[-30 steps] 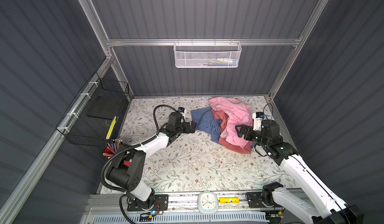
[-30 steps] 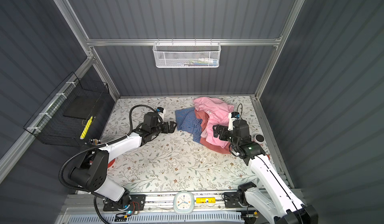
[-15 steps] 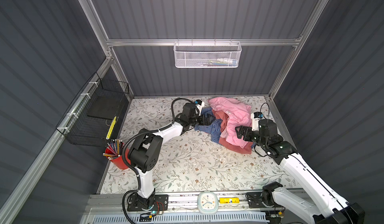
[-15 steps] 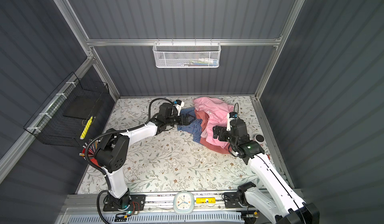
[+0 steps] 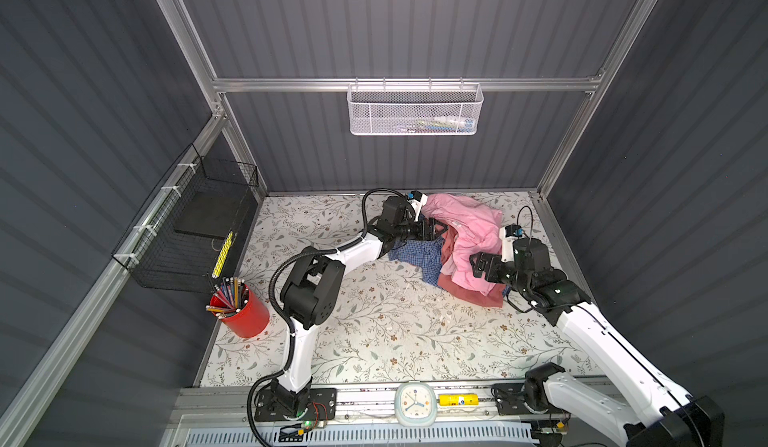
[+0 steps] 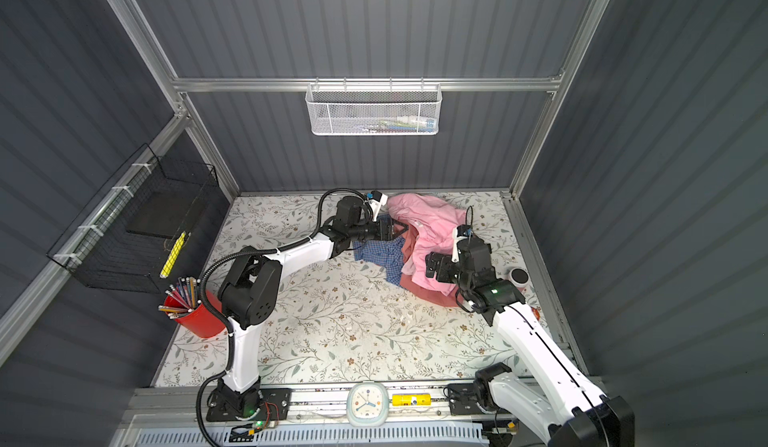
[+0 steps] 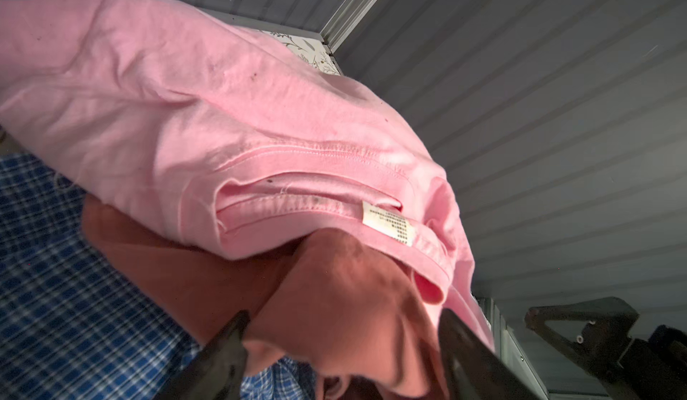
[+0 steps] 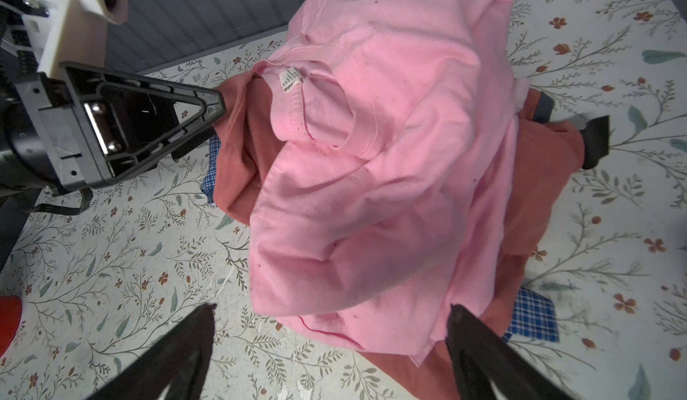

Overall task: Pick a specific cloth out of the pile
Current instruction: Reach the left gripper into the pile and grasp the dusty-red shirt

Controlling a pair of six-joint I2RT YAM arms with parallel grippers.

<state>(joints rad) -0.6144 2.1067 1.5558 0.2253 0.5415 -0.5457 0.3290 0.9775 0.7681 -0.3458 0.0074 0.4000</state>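
The pile (image 5: 465, 254) lies at the back right of the flowered table (image 5: 374, 320). On top is a light pink garment (image 5: 471, 224) (image 8: 371, 193), and a blue checked shirt (image 5: 419, 256) (image 7: 55, 305) spreads out on its left. The cloth, salmon red (image 5: 446, 245) (image 6: 409, 241), shows under the pink. My left gripper (image 5: 442, 229) (image 7: 344, 314) is open, reaching into the pile's left side with a fold of the cloth (image 7: 334, 297) between its fingers (image 8: 148, 119). My right gripper (image 5: 476, 266) (image 8: 331, 312) stands open at the pile's near side, the pink hem between its fingers.
A red cup of pencils (image 5: 241, 312) stands at the table's left edge under a black wire basket (image 5: 195, 224). A white mesh basket (image 5: 415, 110) hangs on the back wall. A small round object (image 6: 518, 276) sits by the right wall. A clock (image 5: 415, 403) sits on the front rail.
My left arm has swung right, from beside the checked shirt into the pile, and its jaws have narrowed around the salmon fold. The right arm has hardly moved.
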